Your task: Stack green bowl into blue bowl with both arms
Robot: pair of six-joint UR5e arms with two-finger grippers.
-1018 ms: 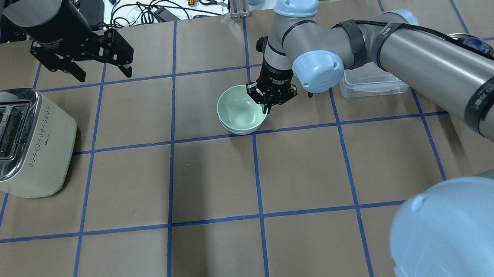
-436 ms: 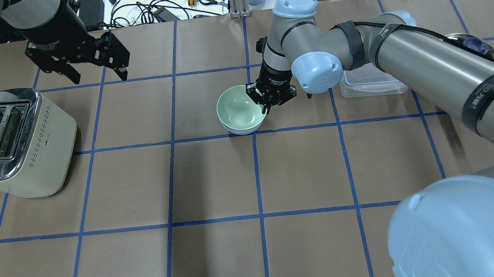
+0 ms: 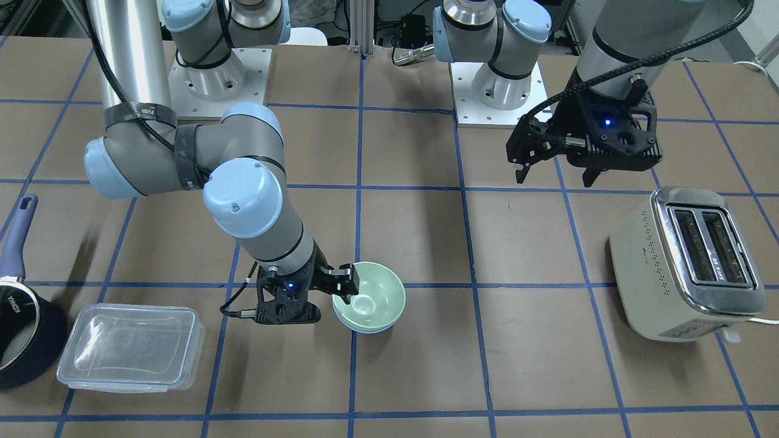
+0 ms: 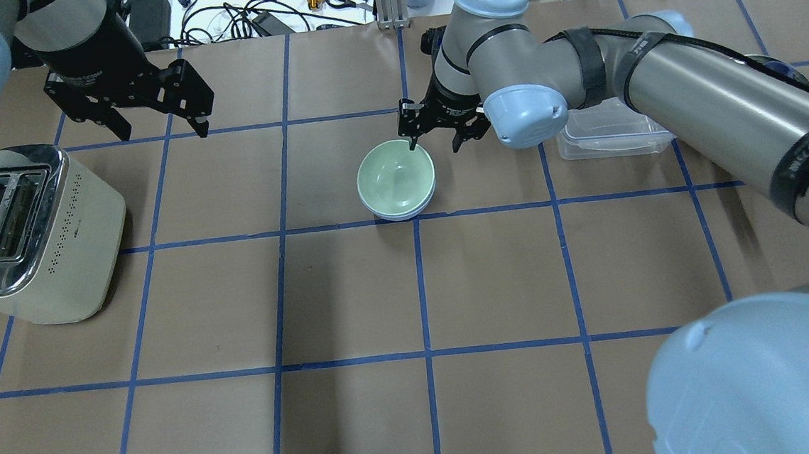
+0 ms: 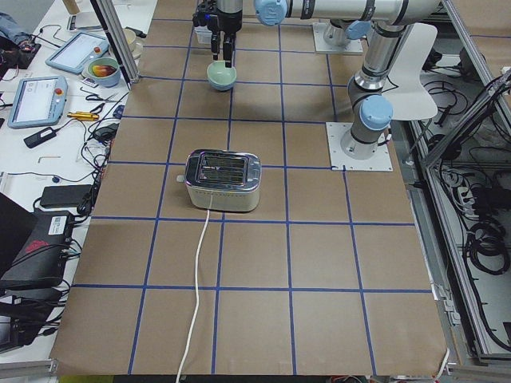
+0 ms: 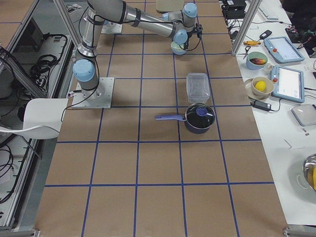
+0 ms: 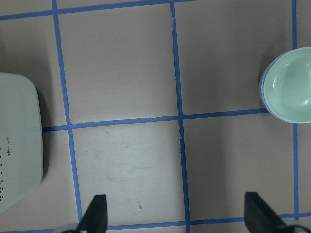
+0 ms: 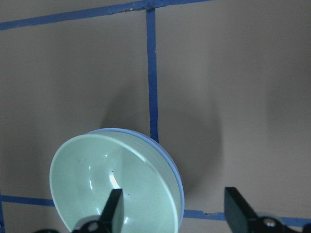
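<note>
The green bowl (image 4: 395, 176) sits nested inside the blue bowl (image 4: 397, 216) at the table's middle; only the blue rim shows around it. Both also show in the front view, green (image 3: 368, 296) in blue (image 3: 365, 329), and in the right wrist view, green (image 8: 112, 184) in blue (image 8: 176, 170). My right gripper (image 4: 434, 138) is open and empty, just above the bowls' far right rim, one finger over the rim. My left gripper (image 4: 159, 126) is open and empty, high at the far left, well away from the bowls (image 7: 289, 92).
A cream toaster (image 4: 27, 232) stands at the left. A clear lidded container (image 4: 611, 134) lies right of the bowls, under my right arm. A dark blue saucepan (image 3: 18, 328) stands beyond it. Cables and small bowls lie past the far edge.
My right gripper has let go of the green bowl's right rim, opened and moved up and toward the far side. The bowls stay nested. My left gripper has shifted slightly.
</note>
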